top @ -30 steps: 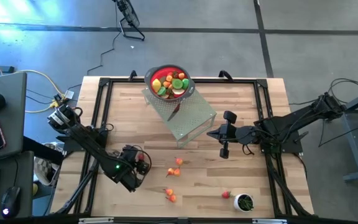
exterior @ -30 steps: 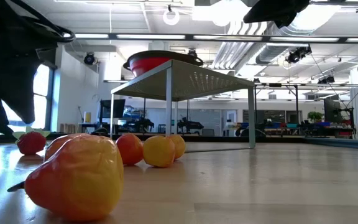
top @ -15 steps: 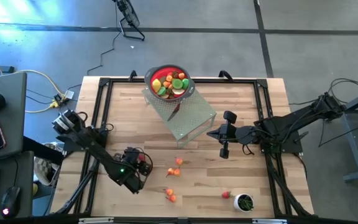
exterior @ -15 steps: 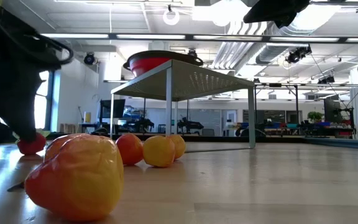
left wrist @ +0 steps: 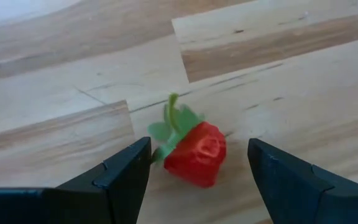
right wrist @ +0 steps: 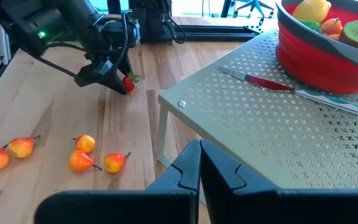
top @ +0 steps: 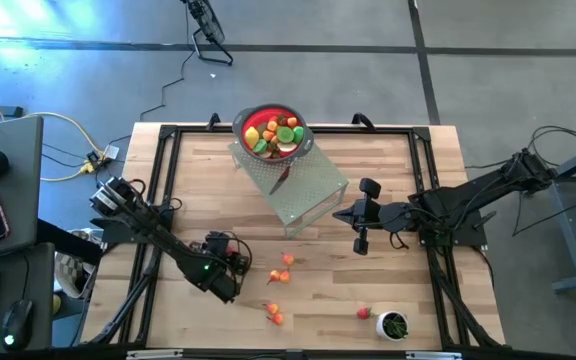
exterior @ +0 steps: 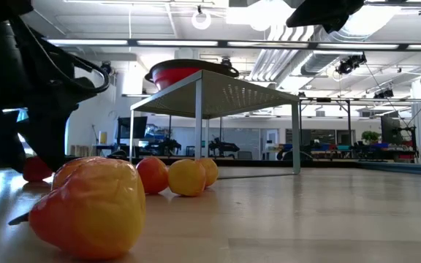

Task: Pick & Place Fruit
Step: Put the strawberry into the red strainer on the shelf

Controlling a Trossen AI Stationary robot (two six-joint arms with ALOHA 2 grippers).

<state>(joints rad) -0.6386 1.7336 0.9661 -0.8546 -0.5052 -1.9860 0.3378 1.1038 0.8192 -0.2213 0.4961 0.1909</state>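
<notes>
Lying nearest the front edge of the table [top: 388, 210] are a white cup [top: 394, 325] with green contents, a small red fruit [top: 364, 313] beside it, and an orange-yellow pair [top: 274, 313] further left. A little further in, the left gripper [left wrist: 197, 165] reaches low over the wood with its fingers [left wrist: 120, 174] spread on either side of a red strawberry [left wrist: 196, 152] lying on its side, green leaves toward one finger, not yet pinched. More orange fruit [top: 284, 268] sits just right of it. Beyond, at mid-table, the right gripper [right wrist: 199, 163] hangs with fingers pressed together, empty, beside a perforated metal stand [top: 303, 190]. On the stand's far end rests the red bowl [top: 273, 133] filled with fruit, a silver knife [right wrist: 291, 89] lying next to it.
</notes>
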